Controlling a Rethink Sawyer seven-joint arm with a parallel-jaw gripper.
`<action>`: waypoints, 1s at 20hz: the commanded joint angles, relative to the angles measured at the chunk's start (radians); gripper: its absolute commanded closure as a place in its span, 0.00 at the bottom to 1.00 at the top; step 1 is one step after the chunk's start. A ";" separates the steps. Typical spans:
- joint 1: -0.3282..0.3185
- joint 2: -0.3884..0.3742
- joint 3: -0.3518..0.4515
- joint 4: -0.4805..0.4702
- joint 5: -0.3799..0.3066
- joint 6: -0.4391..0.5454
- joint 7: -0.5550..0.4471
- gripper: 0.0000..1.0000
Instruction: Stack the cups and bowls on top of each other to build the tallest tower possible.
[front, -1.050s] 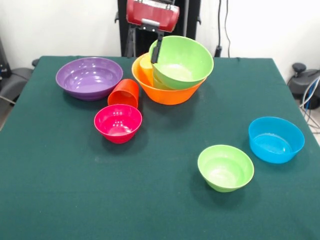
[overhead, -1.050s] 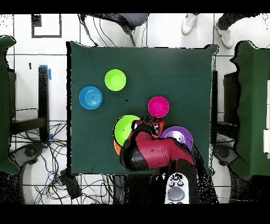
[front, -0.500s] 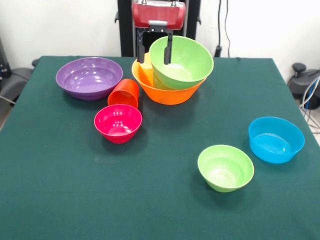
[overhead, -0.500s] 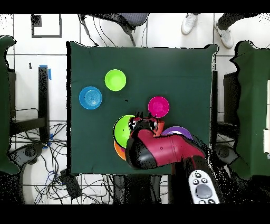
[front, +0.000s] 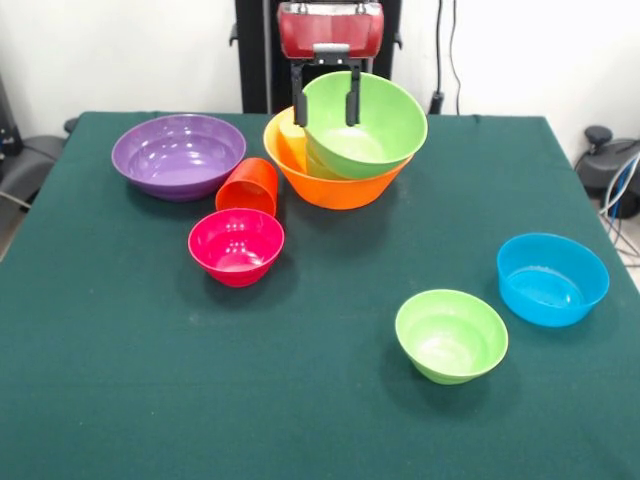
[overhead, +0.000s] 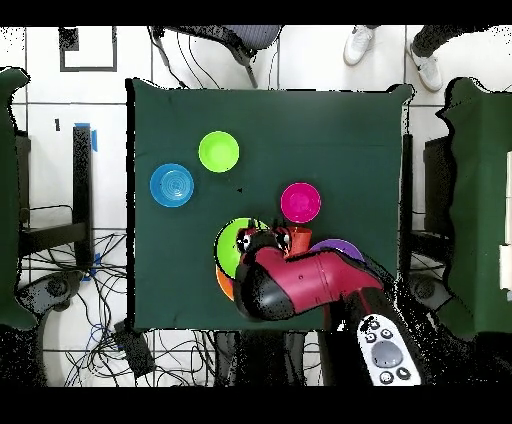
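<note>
Over the tilted large light-green bowl | end effector spread wide, above its left rim | orange bowl beneath

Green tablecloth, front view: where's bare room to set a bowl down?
Free: the whole near strip below the small pink-red bowl and small light-green bowl; also the middle between them. Crowded: far side, around the purple bowl, orange-red tumbler and orange bowl.
</note>
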 joint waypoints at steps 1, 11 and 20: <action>0.037 0.071 0.099 0.036 -0.105 0.186 -0.175 0.00; 0.129 0.150 0.026 -0.051 -0.169 0.332 -0.148 0.00; 0.192 0.163 -0.027 -0.111 -0.236 0.341 -0.083 0.00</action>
